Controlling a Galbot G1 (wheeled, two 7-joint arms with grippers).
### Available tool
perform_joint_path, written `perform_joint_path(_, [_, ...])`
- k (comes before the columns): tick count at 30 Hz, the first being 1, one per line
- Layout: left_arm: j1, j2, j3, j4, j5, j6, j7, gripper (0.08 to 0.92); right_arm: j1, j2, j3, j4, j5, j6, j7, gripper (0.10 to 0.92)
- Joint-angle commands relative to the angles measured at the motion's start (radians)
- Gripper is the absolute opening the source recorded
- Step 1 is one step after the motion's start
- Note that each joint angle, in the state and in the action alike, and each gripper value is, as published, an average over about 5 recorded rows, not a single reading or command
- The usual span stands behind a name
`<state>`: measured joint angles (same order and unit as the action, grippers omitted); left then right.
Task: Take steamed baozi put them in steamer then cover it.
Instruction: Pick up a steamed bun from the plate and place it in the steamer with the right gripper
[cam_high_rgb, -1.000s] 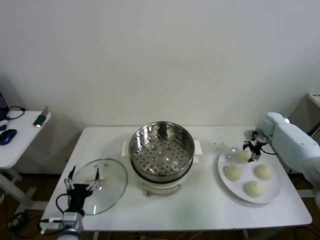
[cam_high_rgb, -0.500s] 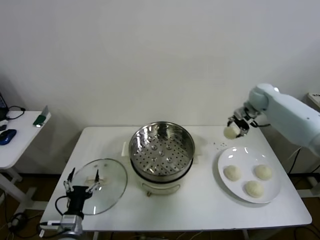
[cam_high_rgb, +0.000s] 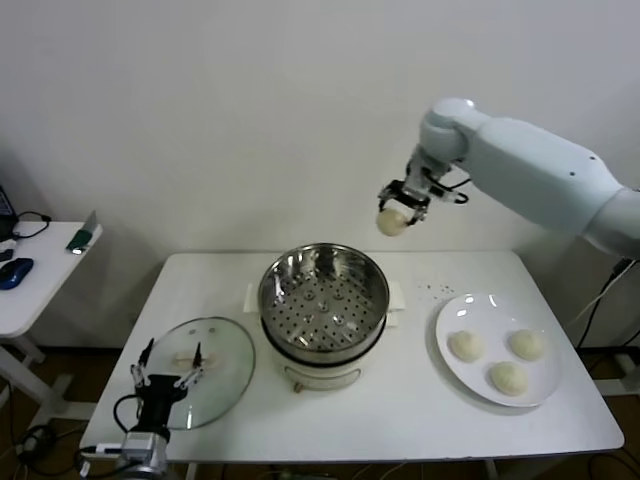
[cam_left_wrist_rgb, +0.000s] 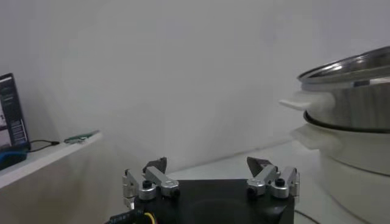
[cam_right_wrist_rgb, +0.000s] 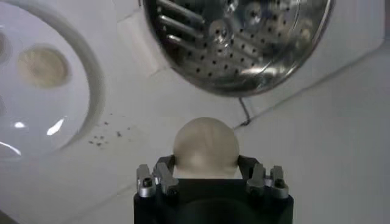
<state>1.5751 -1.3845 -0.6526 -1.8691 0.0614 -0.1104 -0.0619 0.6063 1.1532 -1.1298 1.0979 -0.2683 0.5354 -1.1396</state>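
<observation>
My right gripper (cam_high_rgb: 397, 207) is shut on a cream-white baozi (cam_high_rgb: 390, 222) and holds it high in the air, above and to the right of the steamer (cam_high_rgb: 323, 292). The right wrist view shows the same baozi (cam_right_wrist_rgb: 205, 148) between the fingers, with the steamer's perforated tray (cam_right_wrist_rgb: 244, 36) below. Three more baozi (cam_high_rgb: 466, 345) lie on the white plate (cam_high_rgb: 494, 305) at the right. The glass cover (cam_high_rgb: 222, 355) with its white bar handle lies flat on the table left of the steamer. My left gripper (cam_high_rgb: 165, 381) is open and empty, low at the cover's near edge.
The steamer stands on its white base (cam_high_rgb: 318, 378) at the middle of the white table (cam_high_rgb: 400, 420). A side table (cam_high_rgb: 30, 285) with a blue mouse and a small device stands at the far left. A white wall is behind.
My right gripper has lifted one baozi off the plate and carried it up and to the left, toward the steamer. The left arm has barely moved.
</observation>
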Motion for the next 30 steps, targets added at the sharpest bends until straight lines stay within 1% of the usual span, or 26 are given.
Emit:
perform_joint_path(1, [0.002, 0.008, 0.003, 0.0, -0.007, 0.005, 0.002, 0.823, -0.056, 0.17, 0.001, 0.06, -0.134, 0.088, 0.007, 0.693])
perform_joint_path(12, [0.007, 0.02, 0.002, -0.006, -0.008, 0.006, 0.001, 0.823, -0.215, 0.249, 0.062, -0.056, -0.336, 0.132, 0.026, 0.702])
perform_joint_path(24, [0.005, 0.017, 0.0, 0.0, -0.004, 0.002, -0.001, 0.823, -0.295, 0.264, 0.074, -0.095, -0.396, 0.126, 0.033, 0.711])
perform_joint_path(27, [0.007, 0.016, -0.001, 0.001, -0.004, 0.001, -0.002, 0.823, -0.3, 0.261, 0.069, -0.101, -0.378, 0.118, 0.031, 0.729])
perform_joint_path(30, [0.007, 0.015, -0.001, 0.006, -0.003, -0.002, -0.002, 0.823, -0.301, 0.262, 0.071, -0.107, -0.362, 0.114, 0.031, 0.779])
